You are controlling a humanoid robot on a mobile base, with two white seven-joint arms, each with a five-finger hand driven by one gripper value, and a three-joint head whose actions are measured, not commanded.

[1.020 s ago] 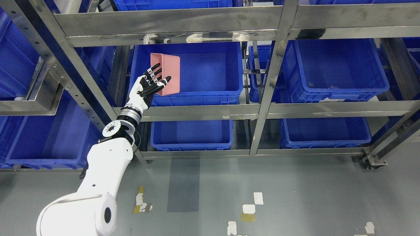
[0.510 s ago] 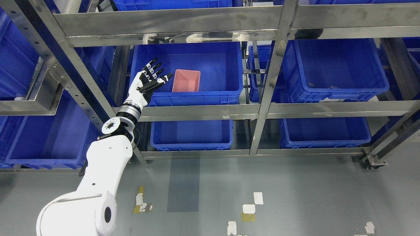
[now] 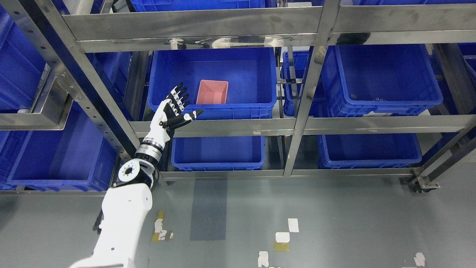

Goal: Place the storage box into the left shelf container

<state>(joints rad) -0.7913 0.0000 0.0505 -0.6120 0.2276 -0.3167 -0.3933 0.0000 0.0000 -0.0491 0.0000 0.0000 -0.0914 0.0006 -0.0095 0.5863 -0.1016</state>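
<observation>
Black-and-white fingers (image 3: 181, 97) of the left hand (image 3: 174, 111) are spread wide and hold nothing, the palm turned down and the thumb pointing toward three o'clock. The hand hovers in front of the steel shelf rail (image 3: 238, 125), just at the front left corner of the left shelf container (image 3: 260, 80). Its white arm (image 3: 124, 212) runs down toward seven o'clock to the bottom edge of the picture.

At about one o'clock from the hand, apart from it, the pink storage box (image 3: 212, 92) sits upright inside that blue container, open side up, against the front wall and a little left of the middle.

At three o'clock from that container, beyond a steel upright (image 3: 310, 85), stands another blue bin (image 3: 379, 78). At six o'clock, on the lower shelf, is a smaller blue bin (image 3: 218, 152). Farther out at nine o'clock a large blue bin (image 3: 55, 156) fills the side rack. Grey floor (image 3: 316, 219) with worn tape patches lies below.
</observation>
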